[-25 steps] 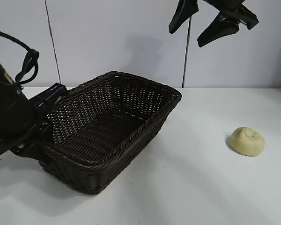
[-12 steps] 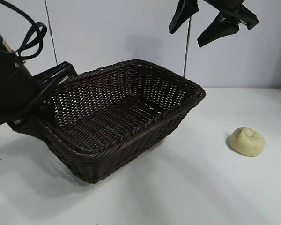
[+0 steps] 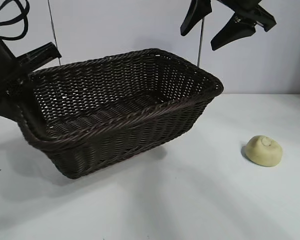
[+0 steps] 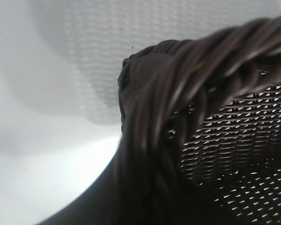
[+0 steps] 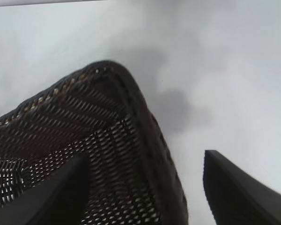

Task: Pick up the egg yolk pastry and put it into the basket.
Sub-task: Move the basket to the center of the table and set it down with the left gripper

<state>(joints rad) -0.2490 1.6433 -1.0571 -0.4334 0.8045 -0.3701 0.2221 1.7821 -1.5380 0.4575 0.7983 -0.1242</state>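
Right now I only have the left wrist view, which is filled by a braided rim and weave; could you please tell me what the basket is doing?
Observer: The left gripper is shut on the basket at its left end, and the basket hangs tilted above the white table, its shadow beneath it.
Operator: Thank you. Is the egg yolk pastry inside it?
Observer: No. The egg yolk pastry lies on the table to the basket's right, clear of it.
Operator: And where is the other arm?
Observer: The right gripper hangs high above the basket's right end, open and holding nothing; its own view looks down on the basket's corner.
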